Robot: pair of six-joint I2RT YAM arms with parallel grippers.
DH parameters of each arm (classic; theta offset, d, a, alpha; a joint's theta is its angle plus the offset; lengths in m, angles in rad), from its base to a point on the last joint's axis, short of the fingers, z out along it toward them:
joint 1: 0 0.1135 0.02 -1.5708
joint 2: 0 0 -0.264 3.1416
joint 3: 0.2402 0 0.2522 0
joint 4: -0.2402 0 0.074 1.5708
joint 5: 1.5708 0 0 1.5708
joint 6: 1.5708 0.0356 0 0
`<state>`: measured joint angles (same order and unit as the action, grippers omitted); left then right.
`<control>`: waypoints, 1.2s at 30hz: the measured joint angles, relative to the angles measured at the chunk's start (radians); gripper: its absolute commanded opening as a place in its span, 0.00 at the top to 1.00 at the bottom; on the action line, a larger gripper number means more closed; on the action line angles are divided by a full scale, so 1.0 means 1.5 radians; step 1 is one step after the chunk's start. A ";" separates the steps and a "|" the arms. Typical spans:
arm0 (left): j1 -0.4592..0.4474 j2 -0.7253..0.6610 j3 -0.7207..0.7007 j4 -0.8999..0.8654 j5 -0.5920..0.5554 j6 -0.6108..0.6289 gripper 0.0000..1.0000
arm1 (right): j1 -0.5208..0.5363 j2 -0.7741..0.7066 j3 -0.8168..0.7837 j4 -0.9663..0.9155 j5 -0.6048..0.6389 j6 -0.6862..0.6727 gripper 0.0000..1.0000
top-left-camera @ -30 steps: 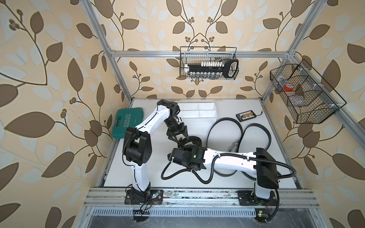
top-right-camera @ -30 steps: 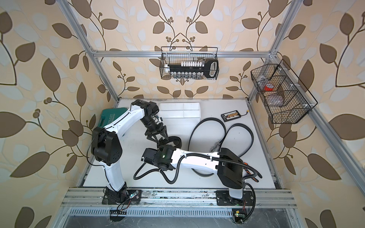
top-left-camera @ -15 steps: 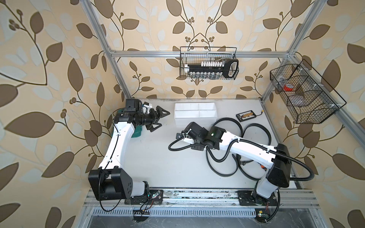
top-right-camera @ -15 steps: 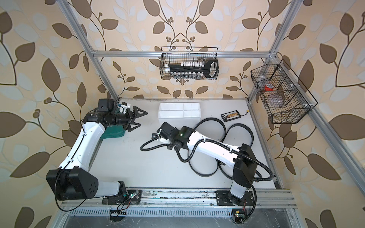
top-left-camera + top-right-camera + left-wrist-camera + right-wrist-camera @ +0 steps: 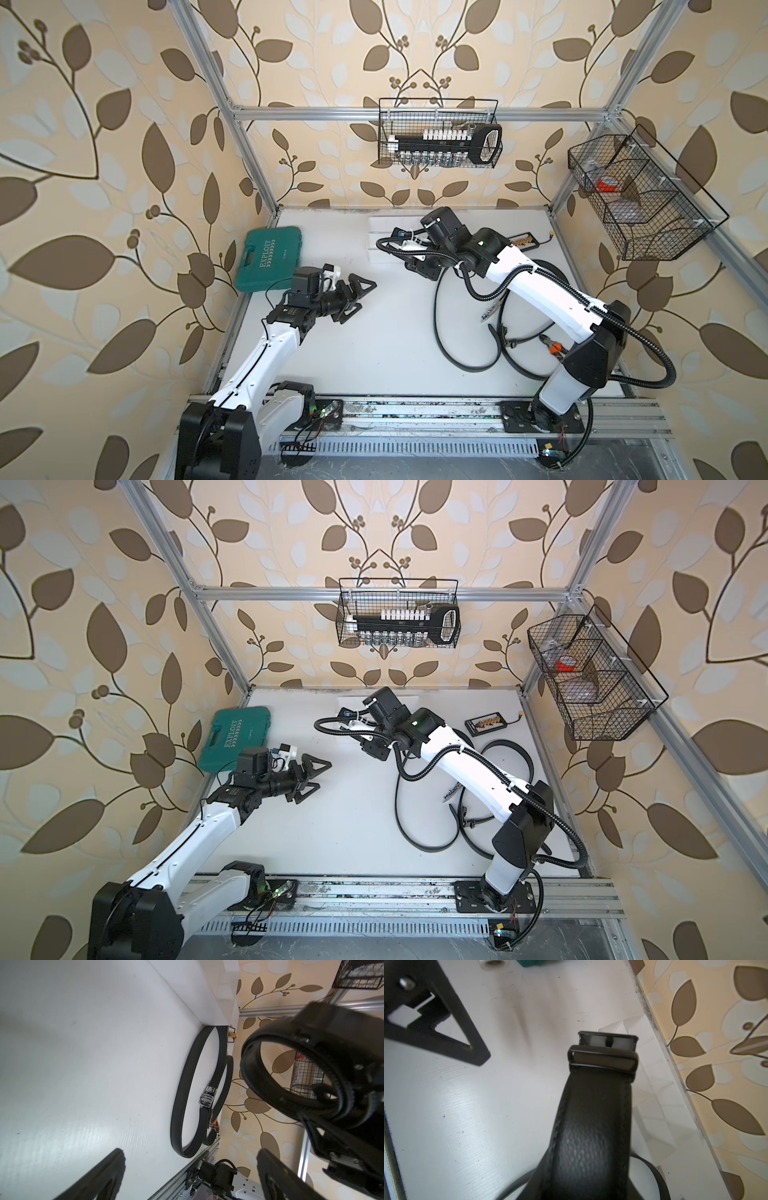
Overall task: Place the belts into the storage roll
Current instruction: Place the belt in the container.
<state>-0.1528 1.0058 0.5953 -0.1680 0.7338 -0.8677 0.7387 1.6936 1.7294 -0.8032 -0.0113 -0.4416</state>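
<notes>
The white tabletop lies bare across its left and middle, from the front edge up toward the back. The right half is crowded with straps and the right arm. The green case sits against the left edge, near the back corner. The storage roll, a white divided tray, lies along the back edge about midway, with the right arm leaning over its right part.

The left gripper hangs over the open left-middle of the tabletop, just in front of the case. Its jaws are spread wide and hold nothing.

The right gripper is clamped on a coiled belt by the tray's front edge. I cannot tell whether the belt touches the tray.

From above, the arm hides that grip. The left wrist view shows the coil as a ring in the jaws. The right wrist view shows the strap running out to its dark buckle, with tray compartments beyond.

A loose belt loops over the right half of the tabletop, its silver buckle showing. Another belt lies just beside it, toward the right edge.
</notes>
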 measured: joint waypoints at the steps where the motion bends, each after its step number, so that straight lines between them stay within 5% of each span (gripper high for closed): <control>1: -0.014 0.000 0.000 0.001 -0.008 0.006 0.02 | -0.006 0.000 0.006 0.000 -0.009 0.000 0.71; 9: -0.020 0.001 0.051 -0.127 -0.074 0.087 0.01 | -0.052 0.029 0.089 0.015 -0.063 -0.036 0.70; 23: -0.001 0.043 0.165 -0.348 -0.108 0.257 0.01 | -0.117 0.231 0.184 0.067 -0.175 -0.119 0.70; 36: 0.059 0.101 0.203 -0.386 -0.108 0.327 0.01 | -0.165 0.299 0.202 0.107 -0.257 -0.188 0.70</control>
<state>-0.0643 1.1572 0.8993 -0.7467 0.5724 -0.3779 0.4919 2.1426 2.0331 -0.6434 -0.3965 -0.7238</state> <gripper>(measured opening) 0.989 0.347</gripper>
